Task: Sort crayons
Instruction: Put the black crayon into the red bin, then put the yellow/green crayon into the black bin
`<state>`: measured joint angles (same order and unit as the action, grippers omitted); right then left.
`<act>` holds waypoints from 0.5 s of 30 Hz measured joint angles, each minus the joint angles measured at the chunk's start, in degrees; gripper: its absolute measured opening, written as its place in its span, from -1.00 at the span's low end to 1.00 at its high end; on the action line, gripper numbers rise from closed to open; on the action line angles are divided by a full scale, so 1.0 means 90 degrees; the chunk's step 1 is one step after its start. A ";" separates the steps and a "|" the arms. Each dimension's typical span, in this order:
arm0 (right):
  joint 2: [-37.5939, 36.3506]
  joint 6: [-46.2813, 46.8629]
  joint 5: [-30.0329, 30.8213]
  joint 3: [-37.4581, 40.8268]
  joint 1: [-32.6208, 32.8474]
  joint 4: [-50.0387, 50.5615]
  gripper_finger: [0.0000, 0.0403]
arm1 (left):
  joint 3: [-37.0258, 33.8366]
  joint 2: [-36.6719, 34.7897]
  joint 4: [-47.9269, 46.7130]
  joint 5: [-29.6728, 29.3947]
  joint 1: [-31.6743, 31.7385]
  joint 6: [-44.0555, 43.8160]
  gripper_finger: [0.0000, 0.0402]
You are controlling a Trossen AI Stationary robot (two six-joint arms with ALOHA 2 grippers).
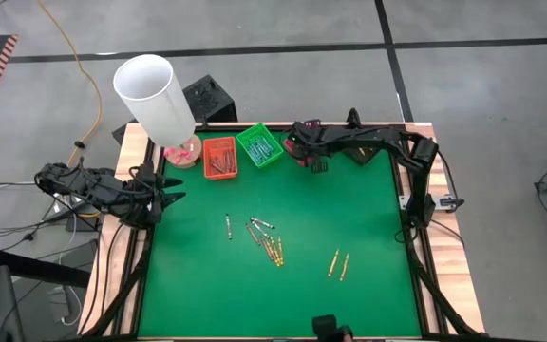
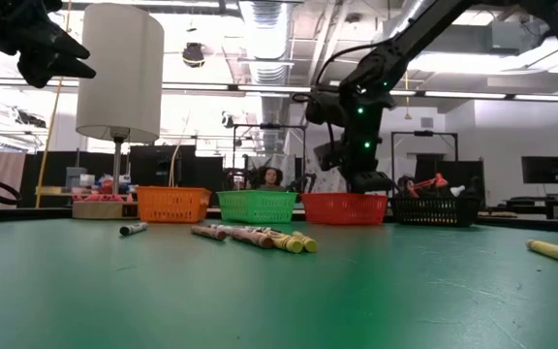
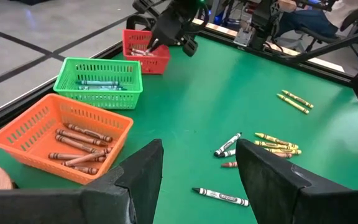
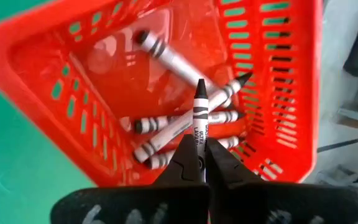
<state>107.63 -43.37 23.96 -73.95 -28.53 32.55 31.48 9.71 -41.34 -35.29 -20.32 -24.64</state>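
Right gripper [image 4: 199,163] pinches a grey crayon [image 4: 199,124] above the red tray [image 4: 92,134], its tip pointing away from the fingers; its lower end is hidden between them. Left gripper [image 3: 197,168] waits spread at the table's left edge.

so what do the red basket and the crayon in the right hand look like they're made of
The square red lattice basket looks like moulded plastic: glossy walls with even slots and light shining through. The grey crayon pinched in the right hand appears paper-wrapped, with printed lettering and black bands; its dark pointed tip is presumably wax.
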 joint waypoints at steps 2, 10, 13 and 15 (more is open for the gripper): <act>0.0000 -0.0057 0.0003 -0.0003 0.0000 -0.0065 -0.97 | 0.0000 -0.0001 -0.0002 0.0000 0.0000 0.0002 -0.04; 0.0000 -0.0423 0.0003 -0.0003 0.0134 -0.0180 -0.75 | 0.0000 -0.0001 0.0000 -0.0005 -0.0001 0.0002 -0.04; 0.0000 -0.0352 0.0003 -0.0058 0.0186 -0.0158 -0.67 | 0.0000 -0.0001 0.0000 -0.0005 -0.0002 0.0001 -0.04; 0.0000 -0.0306 0.0003 -0.0132 0.0227 -0.0150 -0.62 | 0.0000 -0.0001 -0.0001 -0.0007 0.0000 0.0001 -0.04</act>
<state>107.63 -46.13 23.99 -75.14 -26.49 31.20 31.48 9.69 -41.35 -35.35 -20.32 -24.63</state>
